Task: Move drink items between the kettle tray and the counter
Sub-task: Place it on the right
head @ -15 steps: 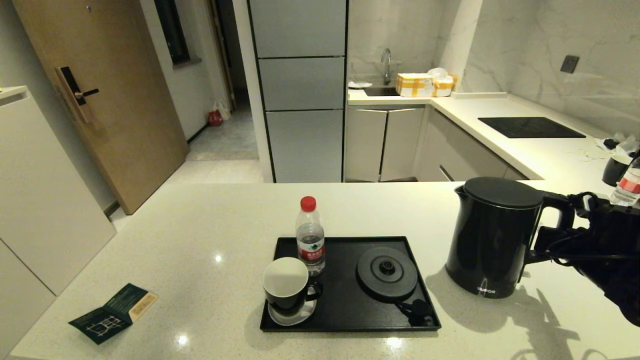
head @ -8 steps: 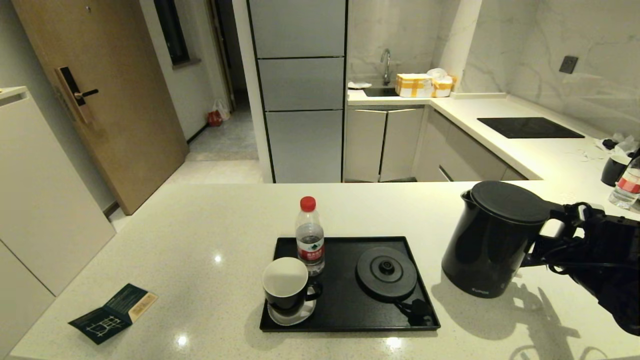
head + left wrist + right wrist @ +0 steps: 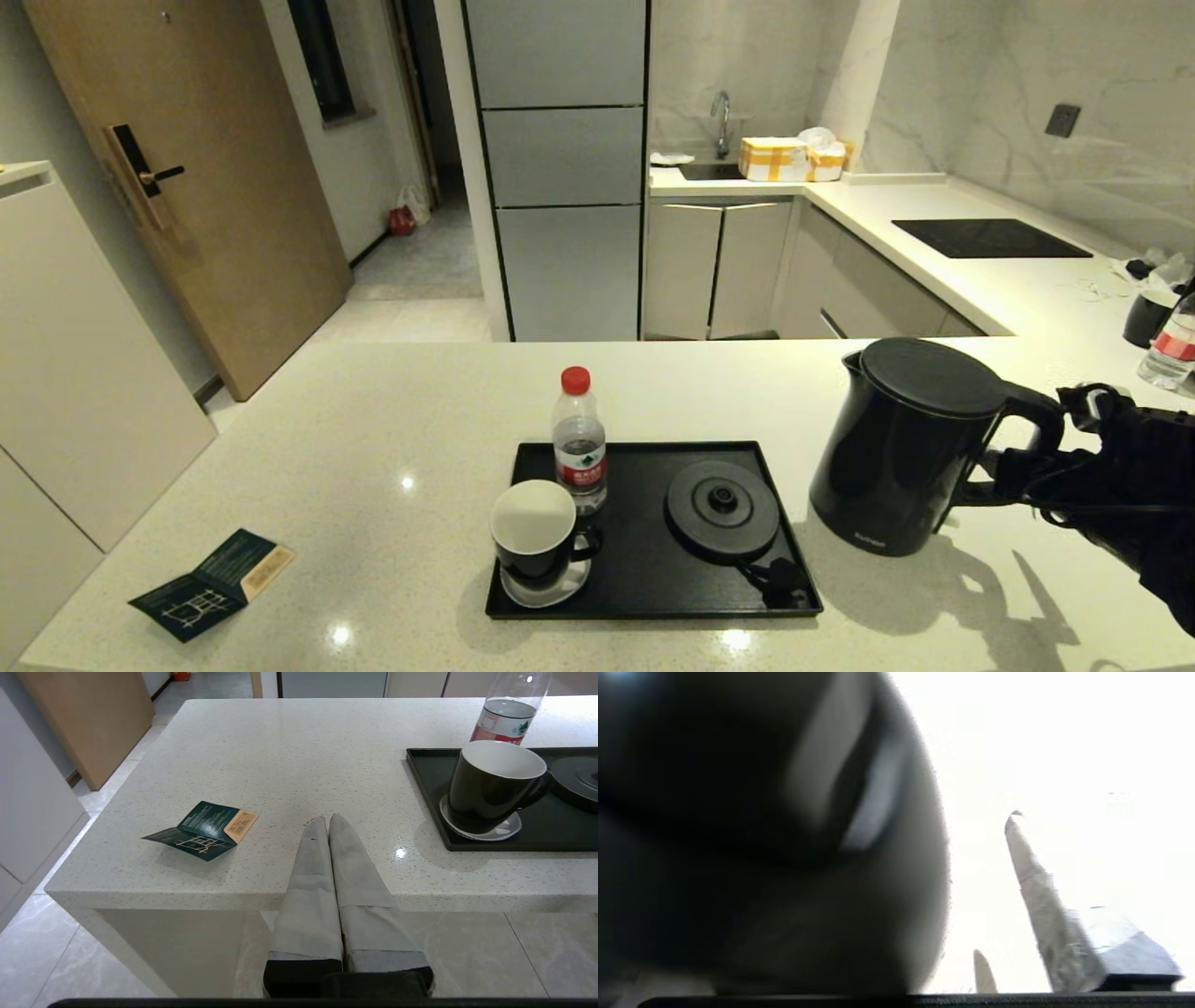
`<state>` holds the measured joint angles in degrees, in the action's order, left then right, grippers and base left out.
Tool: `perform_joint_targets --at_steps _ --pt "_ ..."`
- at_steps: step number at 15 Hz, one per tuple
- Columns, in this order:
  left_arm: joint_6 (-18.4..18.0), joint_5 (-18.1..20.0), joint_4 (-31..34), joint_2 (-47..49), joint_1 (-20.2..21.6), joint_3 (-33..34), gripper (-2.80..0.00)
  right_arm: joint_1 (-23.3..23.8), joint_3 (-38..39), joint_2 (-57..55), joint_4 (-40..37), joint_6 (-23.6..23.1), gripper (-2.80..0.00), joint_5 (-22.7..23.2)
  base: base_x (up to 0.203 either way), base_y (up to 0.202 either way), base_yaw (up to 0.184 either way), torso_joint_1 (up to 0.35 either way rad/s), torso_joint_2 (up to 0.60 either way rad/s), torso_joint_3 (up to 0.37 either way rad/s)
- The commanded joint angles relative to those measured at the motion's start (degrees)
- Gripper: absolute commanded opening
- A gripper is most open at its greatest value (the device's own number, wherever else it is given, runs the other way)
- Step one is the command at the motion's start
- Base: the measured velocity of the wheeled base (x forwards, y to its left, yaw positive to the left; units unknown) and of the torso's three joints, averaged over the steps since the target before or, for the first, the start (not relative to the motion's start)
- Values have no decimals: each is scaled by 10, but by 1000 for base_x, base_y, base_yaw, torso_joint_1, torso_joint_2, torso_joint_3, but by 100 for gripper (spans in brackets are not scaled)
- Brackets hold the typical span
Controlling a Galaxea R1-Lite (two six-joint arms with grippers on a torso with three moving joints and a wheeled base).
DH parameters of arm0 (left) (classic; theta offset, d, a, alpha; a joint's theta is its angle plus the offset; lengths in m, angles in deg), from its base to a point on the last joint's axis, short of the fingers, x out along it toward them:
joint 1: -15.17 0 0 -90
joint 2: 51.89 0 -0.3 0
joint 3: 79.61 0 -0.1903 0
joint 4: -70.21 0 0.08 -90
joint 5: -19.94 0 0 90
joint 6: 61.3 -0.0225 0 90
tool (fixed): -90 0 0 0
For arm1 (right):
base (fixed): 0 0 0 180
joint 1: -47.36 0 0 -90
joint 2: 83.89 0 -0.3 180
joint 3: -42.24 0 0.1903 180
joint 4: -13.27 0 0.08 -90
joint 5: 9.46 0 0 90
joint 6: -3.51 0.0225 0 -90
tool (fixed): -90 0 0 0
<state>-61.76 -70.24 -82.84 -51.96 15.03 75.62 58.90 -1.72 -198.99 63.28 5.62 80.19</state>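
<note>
Standing on the counter just right of the kettle tray, the kettle points its loop handle toward the right gripper, whose fingers are spread apart at the handle; whether they touch it cannot be told. On the tray: kettle base disc, bottle, and mug on a saucer. Left gripper, fingers pressed together, hangs at the counter's near edge, beside a green leaflet.
</note>
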Motion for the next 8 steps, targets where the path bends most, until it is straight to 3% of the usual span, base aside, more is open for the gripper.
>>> perform_joint_targets --at_steps 1,3,8 --pt "0 -1 0 0 0 0 -280 6 18 29 5 6 0 5 0 0 0 0 0 0" --pt "0 -1 0 0 0 0 -280 8 35 42 5 7 0 29 0 0 0 0 0 0" --pt "0 -1 0 0 0 0 -280 7 56 52 6 6 0 40 0 0 0 0 0 0"
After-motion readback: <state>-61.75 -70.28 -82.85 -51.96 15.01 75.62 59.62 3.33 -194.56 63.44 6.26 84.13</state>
